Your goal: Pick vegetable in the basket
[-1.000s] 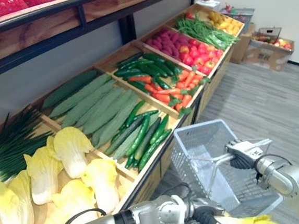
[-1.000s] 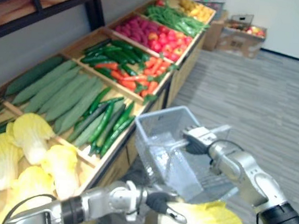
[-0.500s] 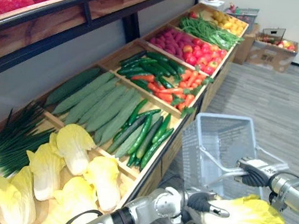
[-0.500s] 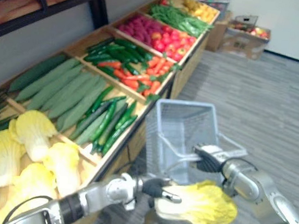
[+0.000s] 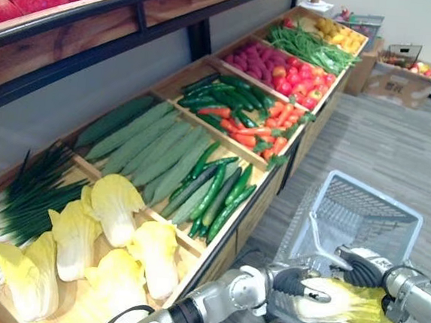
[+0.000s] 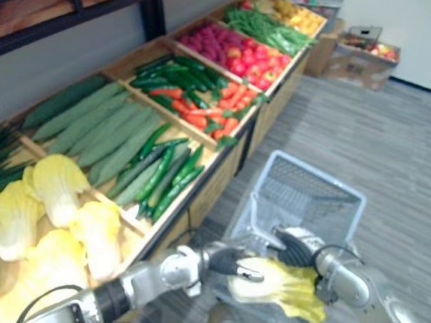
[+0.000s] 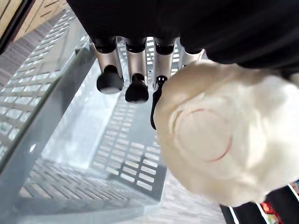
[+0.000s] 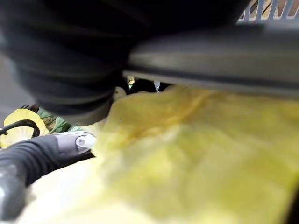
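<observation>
Left hand (image 5: 294,282) is clasping a cabbage (image 5: 348,308) in its fingers, the basket (image 5: 372,195) just beneath them, right hand (image 5: 362,266) gripping its handle; lowering and releasing likely comes next.

Both head views look down from above and behind the left hand (image 5: 293,282) and right hand (image 5: 359,266), facing forward over the basket (image 5: 361,220) just past them and the wooden produce stand (image 5: 224,143) beyond the left hand. Set slightly apart, the two share this whole scene. The left wrist view looks along its own fingers (image 7: 108,70) from very close into the basket's mesh, the cabbage (image 7: 219,135) beside them. The right wrist view sits nearest, against cabbage leaves and the basket's rim.
</observation>
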